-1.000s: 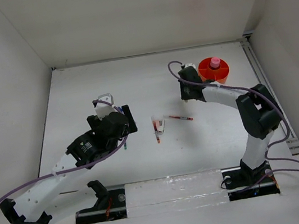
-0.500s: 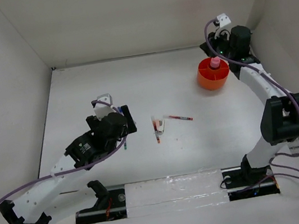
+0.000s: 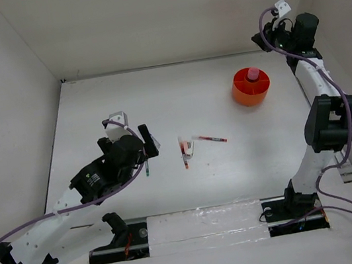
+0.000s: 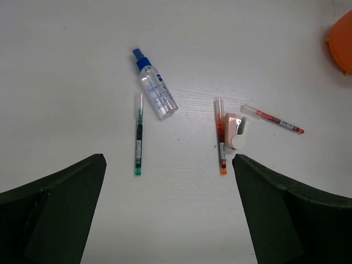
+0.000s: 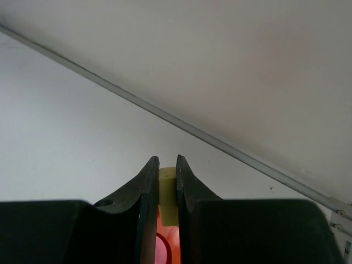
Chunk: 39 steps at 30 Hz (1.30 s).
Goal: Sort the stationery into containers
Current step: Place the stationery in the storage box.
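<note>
At the far right corner of the tabletop, the right arm is stretching tall, its jaws pinching the tiny beige eraser cube high near the orange tub, where the pink-capped tube is standing. The left arm is hovering high at near left, jaws gaping wide toward the green pen, blue-capped tube, red pens and white piece lying mid-tabletop.
</note>
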Tool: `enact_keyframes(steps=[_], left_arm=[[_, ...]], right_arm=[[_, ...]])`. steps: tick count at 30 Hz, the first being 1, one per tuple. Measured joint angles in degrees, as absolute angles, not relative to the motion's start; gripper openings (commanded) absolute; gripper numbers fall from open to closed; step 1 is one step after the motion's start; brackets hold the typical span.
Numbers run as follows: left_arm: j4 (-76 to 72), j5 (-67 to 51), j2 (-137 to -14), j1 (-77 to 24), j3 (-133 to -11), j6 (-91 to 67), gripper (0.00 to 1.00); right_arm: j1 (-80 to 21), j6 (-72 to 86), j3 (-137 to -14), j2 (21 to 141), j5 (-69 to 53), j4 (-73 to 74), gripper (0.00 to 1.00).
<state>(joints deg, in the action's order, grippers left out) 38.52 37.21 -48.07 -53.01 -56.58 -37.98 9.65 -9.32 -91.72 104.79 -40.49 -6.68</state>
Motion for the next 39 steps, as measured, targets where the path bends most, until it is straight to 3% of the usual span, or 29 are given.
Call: enact_keyframes(steps=[39], left_arm=[[36.23,34.24,-48.07,-53.01,-55.83,-35.59,1.0]], right_arm=[[13.93,-10.13,-87.09,115.44,-40.91,-7.35,0.02]])
